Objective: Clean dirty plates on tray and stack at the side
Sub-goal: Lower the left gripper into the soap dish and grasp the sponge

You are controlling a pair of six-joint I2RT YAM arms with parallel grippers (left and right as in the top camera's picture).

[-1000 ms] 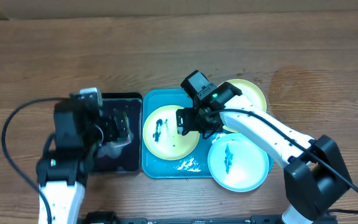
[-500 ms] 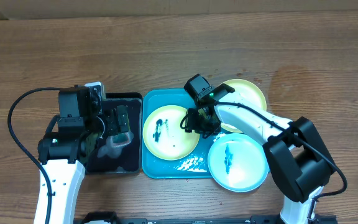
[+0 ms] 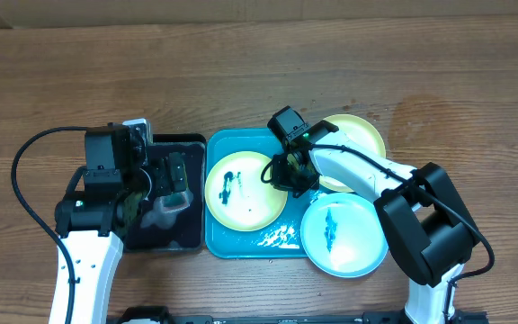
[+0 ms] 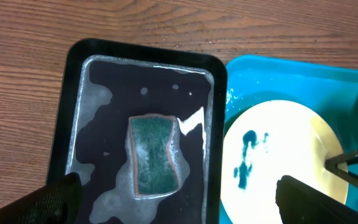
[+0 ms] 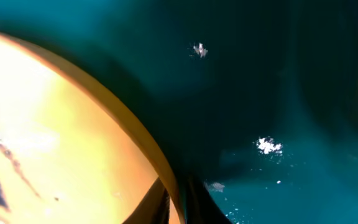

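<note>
Yellow-rimmed plate (image 3: pixel 241 193) is pinched by its edge in the right gripper (image 3: pixel 283 176), likely to steady it, as the left gripper (image 4: pixel 191 202) hangs open over the sponge (image 4: pixel 154 155).

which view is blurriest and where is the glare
right wrist view is softest: too close, dim, the plate glows orange and the blue tray goes dark teal with glints; left wrist view is sharp, with white glare on the wet black tray beside the sponge; overhead view is evenly lit
</note>
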